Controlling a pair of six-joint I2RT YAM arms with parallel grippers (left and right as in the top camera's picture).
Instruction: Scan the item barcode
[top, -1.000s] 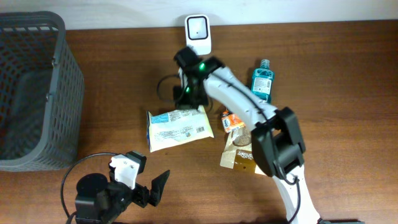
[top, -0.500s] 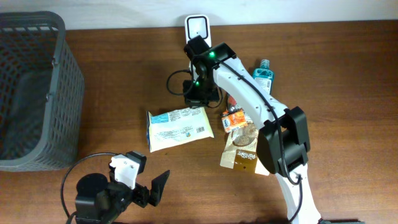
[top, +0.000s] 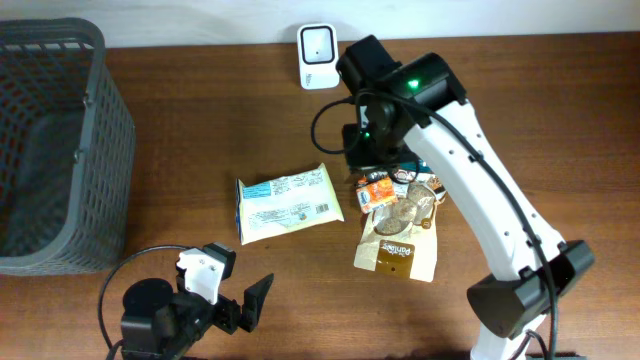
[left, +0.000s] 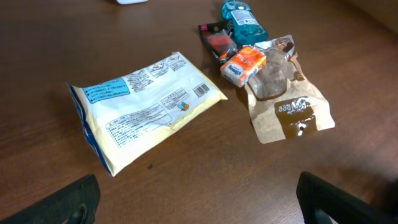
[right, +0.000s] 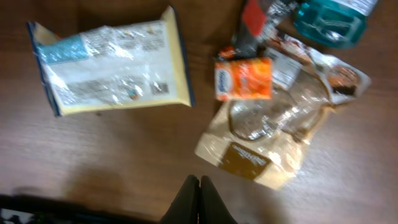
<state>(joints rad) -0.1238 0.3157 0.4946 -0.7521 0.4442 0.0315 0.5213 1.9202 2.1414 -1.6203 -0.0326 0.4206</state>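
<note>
The right pincer (right: 199, 179) is clenched with nothing between its jaws. It hangs above the counter (top: 560, 100), looking straight down on the heap of goods, its tips over the far edge of the heap by the orange box. The left pincer (top: 241, 305) hangs above the near edge of the counter, jaws released and wide apart, grasping nothing; its view looks across the wood at the same goods.

Nearest the left pincer is the packet (top: 288, 207), a cream pouch lying flat, with its printed side and barcode (left: 200, 90) facing up. Just to its right, the box (top: 376, 190), small and orange, rests against the top of the brown bag. Beyond the box a red and black wrapper (left: 217, 40) touches the teal bottle (left: 242, 15), which the right arm hides in the overhead view. The scanner (top: 318, 43) stands at the far edge of the counter, well apart from the packet, and nothing is in front of its window. The basket (top: 100, 150) stands at the far left; what shows of its inside holds nothing.

As for progress, every item lies on the counter and neither pincer has one, so no scan is under way. Which item is meant cannot be told; the packet, lying apart with its code showing, looks the easiest choice. Left to do: open the right pincer, grasp an item, carry it to the scanner and turn its barcode to the window.
</note>
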